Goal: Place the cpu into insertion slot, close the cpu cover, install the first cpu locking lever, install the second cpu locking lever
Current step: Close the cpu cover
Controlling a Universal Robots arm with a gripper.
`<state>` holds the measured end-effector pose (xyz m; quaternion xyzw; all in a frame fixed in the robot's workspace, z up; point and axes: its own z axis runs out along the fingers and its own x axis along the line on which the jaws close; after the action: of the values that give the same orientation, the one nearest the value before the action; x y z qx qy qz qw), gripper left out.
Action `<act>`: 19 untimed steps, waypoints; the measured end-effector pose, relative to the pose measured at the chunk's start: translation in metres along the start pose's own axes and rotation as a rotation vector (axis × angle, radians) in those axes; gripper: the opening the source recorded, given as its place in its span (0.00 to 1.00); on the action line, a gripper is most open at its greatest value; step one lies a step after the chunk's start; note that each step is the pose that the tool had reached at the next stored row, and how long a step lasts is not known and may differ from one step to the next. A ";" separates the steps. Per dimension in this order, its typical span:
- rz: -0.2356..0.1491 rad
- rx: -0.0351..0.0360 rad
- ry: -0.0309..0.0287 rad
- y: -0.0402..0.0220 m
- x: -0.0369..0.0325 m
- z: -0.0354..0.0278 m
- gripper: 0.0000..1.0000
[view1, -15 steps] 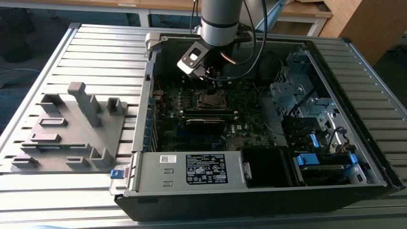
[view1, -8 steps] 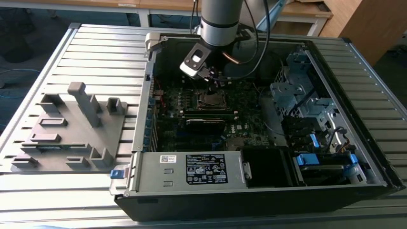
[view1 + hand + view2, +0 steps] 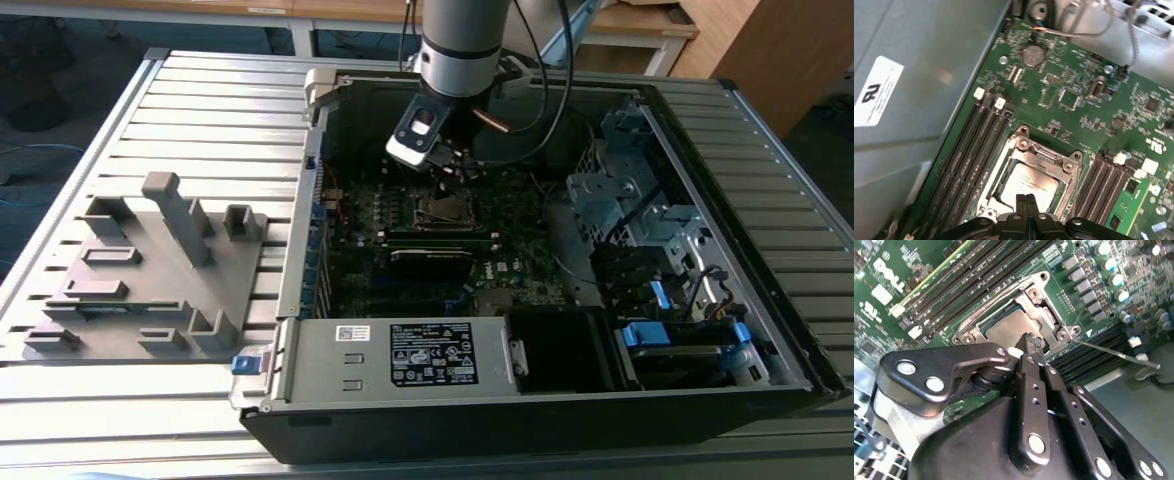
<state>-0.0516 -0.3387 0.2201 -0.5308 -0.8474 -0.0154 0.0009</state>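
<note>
An open black computer case [image 3: 747, 150] lies on its side on a ribbed metal desk [image 3: 200, 110]. It holds a green-black motherboard [image 3: 400, 280], a grey power supply box [image 3: 387, 355] with a label, and a grey metal drive cage [image 3: 607, 195] on the exterior view's right. Beside the case, on the exterior view's left, sits a flat grey moulded fixture [image 3: 147, 270] with upright posts. The arm reaches down into the case, and the hand [image 3: 461, 170] hangs just above the insertion slot [image 3: 445, 208]. In the first wrist view the cpu [image 3: 1029, 182] lies seated in that slot, a flat square with a dull silver-grey top. The cpu cover [image 3: 1046, 152], a shiny metal frame with a square window, lies flat around it. Long narrow black memory slots [image 3: 969, 150] flank the socket on both sides, and a round coin battery [image 3: 1032, 56] sits further off on the board. The black fingers of the hand are pressed together and grip nothing. In the second wrist view their textured tip is over the edge of the cover, though contact cannot be told. A thin wire locking lever [image 3: 1119, 355] sticks out from one socket corner across the memory slots, near a row of small cylindrical capacitors [image 3: 1109, 265].
</note>
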 end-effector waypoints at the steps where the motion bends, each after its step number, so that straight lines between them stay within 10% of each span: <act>1: -0.008 0.0001 0.0002 0.0000 0.0000 0.0000 0.11; 19: -0.055 0.0002 0.0030 0.0000 0.0000 0.0000 0.11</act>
<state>-0.0516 -0.3387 0.2201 -0.5075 -0.8615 -0.0161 0.0018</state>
